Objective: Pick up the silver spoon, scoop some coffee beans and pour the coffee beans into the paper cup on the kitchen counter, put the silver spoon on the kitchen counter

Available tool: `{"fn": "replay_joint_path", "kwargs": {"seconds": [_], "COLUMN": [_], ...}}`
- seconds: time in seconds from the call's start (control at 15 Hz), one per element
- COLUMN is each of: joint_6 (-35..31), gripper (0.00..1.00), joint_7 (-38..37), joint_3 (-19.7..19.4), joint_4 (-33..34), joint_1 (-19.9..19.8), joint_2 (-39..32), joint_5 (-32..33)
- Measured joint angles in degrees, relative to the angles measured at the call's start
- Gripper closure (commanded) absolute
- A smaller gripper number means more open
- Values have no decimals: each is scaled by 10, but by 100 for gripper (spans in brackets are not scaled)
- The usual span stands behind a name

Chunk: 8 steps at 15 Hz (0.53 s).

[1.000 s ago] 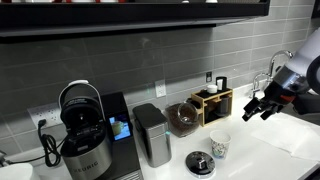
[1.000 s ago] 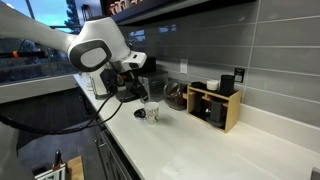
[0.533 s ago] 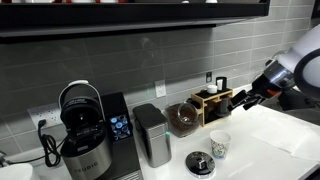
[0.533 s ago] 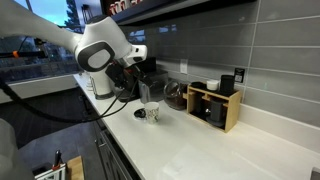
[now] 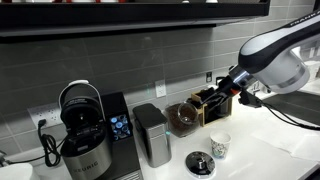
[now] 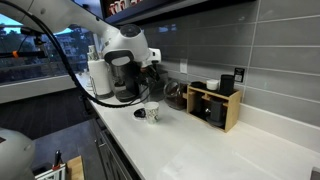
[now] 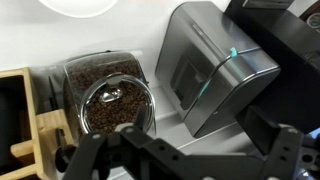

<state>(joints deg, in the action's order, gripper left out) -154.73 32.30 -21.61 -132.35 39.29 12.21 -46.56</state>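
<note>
1. The white arm (image 5: pixel 275 55) comes in from the edge of an exterior view. Its forearm slants down toward the tiled wall, with the wrist bent so the pincer (image 5: pixel 213 98) points at the glass jar (image 5: pixel 181 119).
2. The pincer hangs in the air in front of the wooden rack (image 6: pixel 214 106), just beside the jar and higher than the paper cup (image 5: pixel 219 146). It touches none of them.
3. In the wrist view the pincer (image 7: pixel 185 152) fills the bottom edge. Its two dark fingers (image 7: pixel 88 158) stand well apart, so I read it as spread wide, and I see nothing gripped between them.
4. I can pick out the silver spoon inside the jar's mouth in the wrist view, but I cannot give its long axis or heading.
5. The coffee beans (image 7: pixel 112 110) lie in the jar, dark brown. The jar's round mouth faces up toward the wrist camera.
6. The jar sits on the white surface (image 6: pixel 230 150) against the wall, between the wooden rack and the grey metal canister (image 7: pixel 210 65).
7. The paper cup stands upright with its wide rim up, out on the surface in front of the jar and apart from it. A round silver lid (image 5: pixel 200 163) lies near it.
8. The cup's side carries dark printed marks, too small for me to read.
9. The coffee machine (image 5: pixel 85 135) beyond the canister shows a small blue lit panel, and I can read the brand KEURIG on its front.
</note>
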Motion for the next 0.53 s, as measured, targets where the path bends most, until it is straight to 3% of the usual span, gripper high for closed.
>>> {"fn": "replay_joint_path", "kwargs": {"seconds": [0.13,0.33,0.53], "joint_6": [53,61,61], "gripper": [0,0,0], "joint_7": [37,41,41], "joint_3": [-23,38,54], "joint_4": [32,40,40], "joint_1": [7,-60,-73], "joint_2": [-31,-45,-42], "joint_5": [-37,-42,-42]}}
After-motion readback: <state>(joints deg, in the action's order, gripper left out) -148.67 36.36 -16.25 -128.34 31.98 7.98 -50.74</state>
